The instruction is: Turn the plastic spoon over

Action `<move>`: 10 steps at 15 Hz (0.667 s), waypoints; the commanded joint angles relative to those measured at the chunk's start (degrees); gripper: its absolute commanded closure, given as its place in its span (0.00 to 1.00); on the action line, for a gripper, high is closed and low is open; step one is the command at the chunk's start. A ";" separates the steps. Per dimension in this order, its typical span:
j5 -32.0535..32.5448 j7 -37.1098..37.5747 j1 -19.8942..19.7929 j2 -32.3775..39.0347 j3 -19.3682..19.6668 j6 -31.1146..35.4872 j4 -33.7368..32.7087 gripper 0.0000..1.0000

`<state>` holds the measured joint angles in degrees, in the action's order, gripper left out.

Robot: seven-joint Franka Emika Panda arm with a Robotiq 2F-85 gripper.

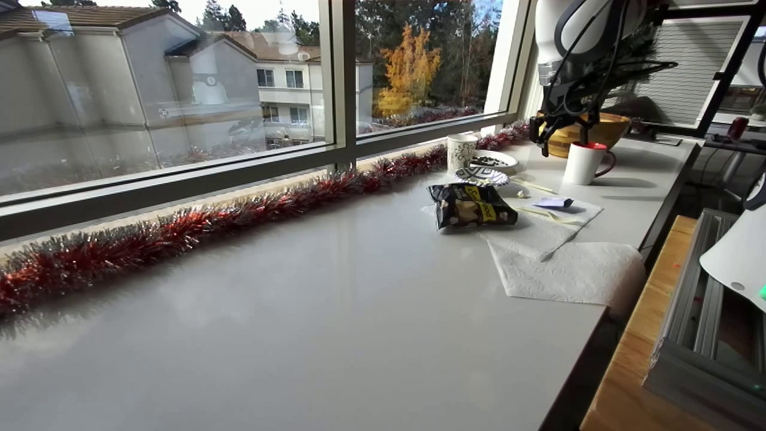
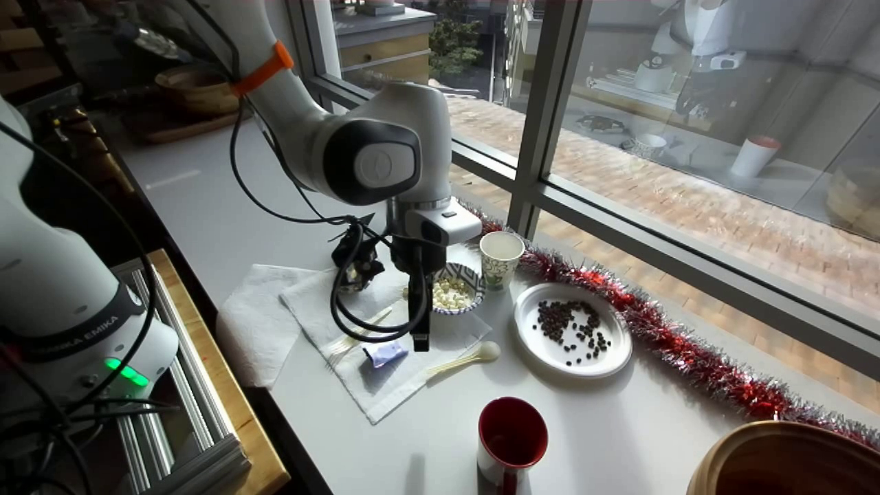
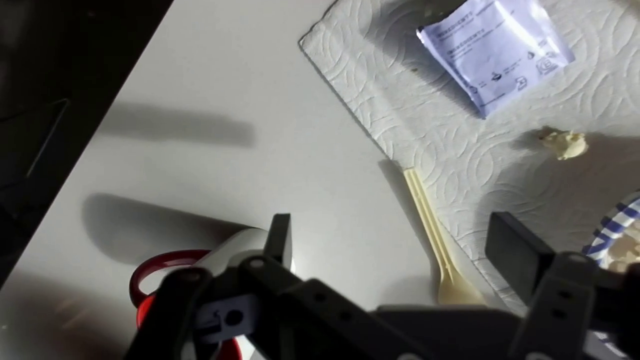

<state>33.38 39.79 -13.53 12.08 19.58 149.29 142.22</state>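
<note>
Claw (image 3: pixel 400 245) gapes wide, holding nothing; the wrist view shows the spoon (image 3: pixel 434 234) below, between its jaws, along the edge of the paper towel (image 3: pixel 475 160). Closing too low could snag that edge; drifting sideways could tip the mug (image 2: pixel 512 447).

Daylight from the grey-framed glass windows (image 1: pixel 341 78) lights me from one side.
In an exterior view, the glossy pale tabletop (image 1: pixel 287 335) carries milky glare, and the white cylindrical mug with red interior (image 1: pixel 580 167) casts its shadow away from the panes, which hold ghostly reflections in both exterior views. In the wrist view, a narrow shadow edges the pale-yellow plastic spoon (image 3: pixel 432 227); the upper left sinks to black, and my black two-fingered gripper (image 3: pixel 392 240) looks slightly blurred.
</note>
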 commanded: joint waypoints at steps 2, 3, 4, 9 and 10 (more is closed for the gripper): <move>2.12 1.73 3.50 5.04 1.61 3.63 -2.12 0.00; 2.70 2.49 4.43 6.33 2.14 4.29 -2.79 0.00; 3.00 2.54 5.20 7.72 2.78 4.28 -3.64 0.00; 5.81 3.76 8.74 14.41 6.77 5.42 -7.19 0.00; 5.54 3.46 9.02 15.74 7.15 5.59 -7.85 0.00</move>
<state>37.06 41.60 -6.24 23.20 24.57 153.36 137.13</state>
